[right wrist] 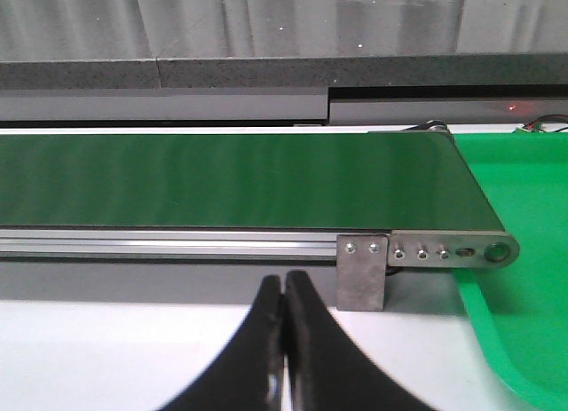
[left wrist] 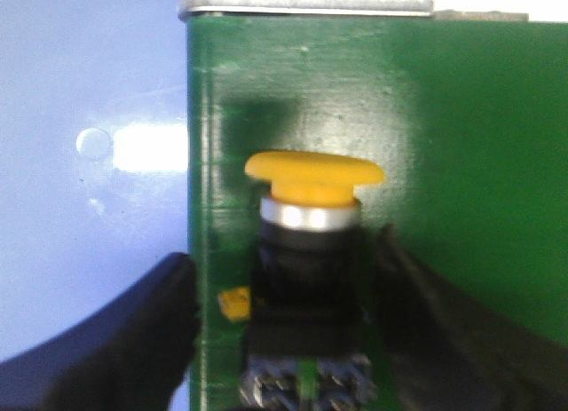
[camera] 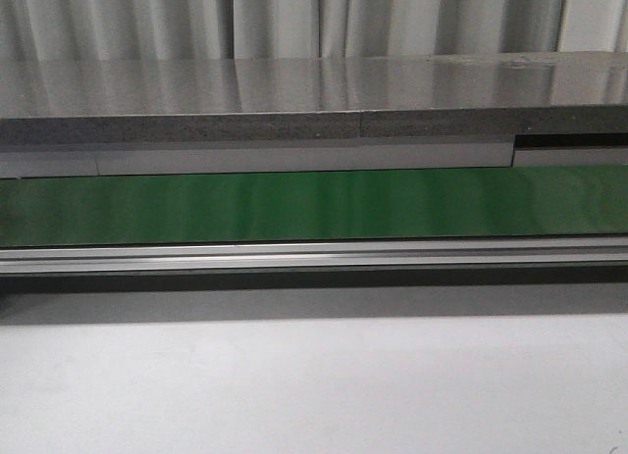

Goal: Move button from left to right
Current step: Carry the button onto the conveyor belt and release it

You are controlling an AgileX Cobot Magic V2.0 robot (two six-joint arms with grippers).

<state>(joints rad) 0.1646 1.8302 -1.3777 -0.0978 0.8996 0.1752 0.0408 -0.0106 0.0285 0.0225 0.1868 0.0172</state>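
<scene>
In the left wrist view the button (left wrist: 311, 225) stands on the green belt (left wrist: 461, 162) close to its edge, its yellow-orange cap facing away from the camera over a silver ring and black body. My left gripper (left wrist: 284, 256) is open. Its black fingers (left wrist: 133, 340) stand on either side of the button's body, with a clear gap on one side; I cannot tell whether the other finger touches it. My right gripper (right wrist: 284, 282) is shut and empty, over the white table in front of the belt's end (right wrist: 426, 249). The front view shows neither the button nor a gripper.
The long green belt (camera: 314, 204) runs across the front view, with an aluminium rail (camera: 314, 255) in front and a grey ledge behind. A green tray (right wrist: 524, 278) lies past the belt's right end. A small yellow scrap (left wrist: 233, 303) lies beside the button.
</scene>
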